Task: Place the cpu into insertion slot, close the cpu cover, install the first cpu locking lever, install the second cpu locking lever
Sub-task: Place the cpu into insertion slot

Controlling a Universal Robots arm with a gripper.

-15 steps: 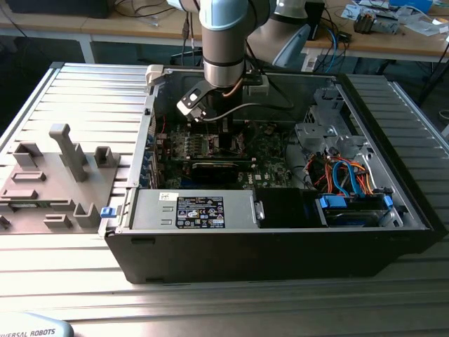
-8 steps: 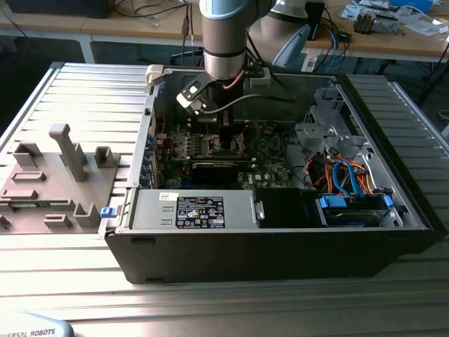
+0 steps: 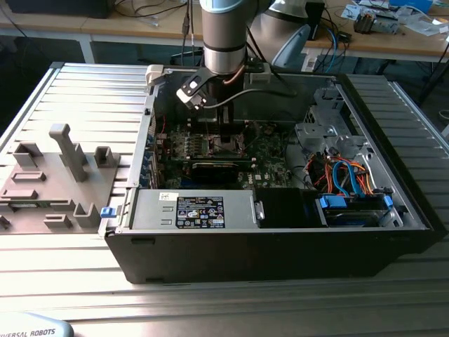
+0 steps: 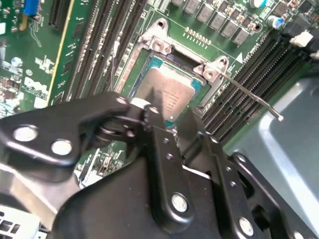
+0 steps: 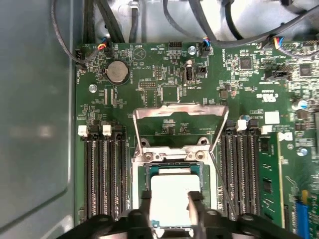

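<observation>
Fixture block (image 3: 59, 175): lying on the counter (image 3: 210, 302) at the exterior view's left. Computer case (image 3: 280, 246): lying open, holding the motherboard (image 5: 164, 79); the arm (image 3: 223, 35) is reaching into it. Insertion slot (image 5: 138, 169): holding the cpu (image 5: 172, 191), cover (image 5: 179, 112) standing raised. Hand (image 5: 172, 199): fingers (image 5: 195, 199) slightly parted, flanking the cpu; grip itself is hard to judge. Lever (image 4: 249, 94): sticking out in the second wrist view.

The cpu (image 5: 172, 196) — a thin, square, silvery-grey plate — lies flat inside the insertion slot (image 5: 138, 172), a dark square socket with a silvery metal rim, its cover (image 5: 179, 113) swung open and standing up.
</observation>
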